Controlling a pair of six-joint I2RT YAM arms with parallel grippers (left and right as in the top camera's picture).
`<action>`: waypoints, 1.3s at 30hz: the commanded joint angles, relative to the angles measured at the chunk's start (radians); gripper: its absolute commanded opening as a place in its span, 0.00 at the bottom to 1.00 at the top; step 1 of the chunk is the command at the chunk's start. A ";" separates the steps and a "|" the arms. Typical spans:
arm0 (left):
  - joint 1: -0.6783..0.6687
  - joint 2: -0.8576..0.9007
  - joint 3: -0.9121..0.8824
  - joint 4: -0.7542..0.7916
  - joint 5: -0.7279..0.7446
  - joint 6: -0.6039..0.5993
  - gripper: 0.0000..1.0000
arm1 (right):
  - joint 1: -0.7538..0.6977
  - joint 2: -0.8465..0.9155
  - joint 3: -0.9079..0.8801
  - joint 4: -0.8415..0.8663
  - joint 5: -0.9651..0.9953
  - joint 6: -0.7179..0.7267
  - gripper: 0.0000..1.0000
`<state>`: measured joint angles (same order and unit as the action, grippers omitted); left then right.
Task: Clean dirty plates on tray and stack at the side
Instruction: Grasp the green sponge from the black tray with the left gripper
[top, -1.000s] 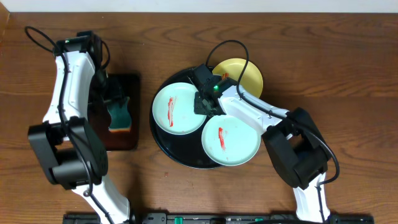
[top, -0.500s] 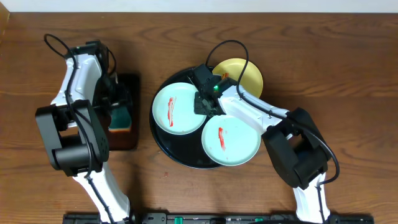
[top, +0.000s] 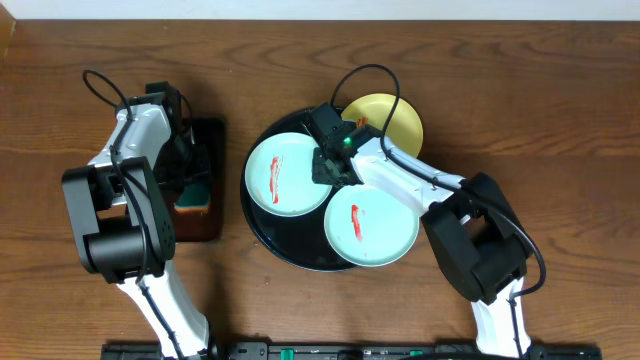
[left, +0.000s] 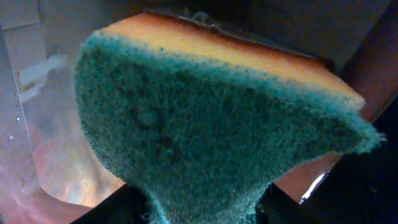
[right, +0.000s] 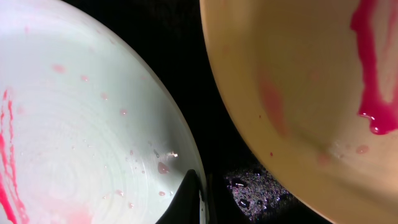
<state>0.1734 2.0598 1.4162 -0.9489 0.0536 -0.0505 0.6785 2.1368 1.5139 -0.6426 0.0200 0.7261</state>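
Note:
Two pale mint-blue plates with red streaks lie on the round black tray (top: 268, 228): one at the left (top: 288, 175), one at the front right (top: 371, 227). A yellow plate (top: 385, 118) sits at the tray's back right rim. My right gripper (top: 330, 162) is shut on the right rim of the left mint plate; in the right wrist view its fingers (right: 198, 202) pinch that plate's (right: 81, 124) edge, with the sauce-streaked yellow plate (right: 298, 93) beside it. My left gripper (top: 190, 165) is closing on a green and yellow sponge (left: 211, 124) over the rectangular tray.
A small rectangular reddish-brown tray (top: 205, 225) lies left of the round tray, under the left gripper. The sponge (top: 196, 190) also shows in the overhead view. Wooden table (top: 520, 100) surrounds both trays. Black cables run over the right arm.
My left arm has swung in toward the rectangular tray, with its gripper closing on the sponge. The right gripper and the plates have not moved.

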 joint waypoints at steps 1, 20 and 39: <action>0.000 0.013 -0.007 0.001 0.006 0.009 0.41 | 0.010 0.026 0.007 0.004 0.018 -0.010 0.01; 0.000 -0.003 0.046 -0.019 0.007 0.009 0.62 | 0.010 0.026 0.007 -0.001 0.018 -0.010 0.12; 0.000 -0.009 0.050 0.008 0.010 0.009 0.63 | 0.010 0.026 0.007 0.000 0.029 -0.010 0.13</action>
<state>0.1730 2.0594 1.4387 -0.9535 0.0620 -0.0475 0.6838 2.1429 1.5139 -0.6415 0.0265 0.7227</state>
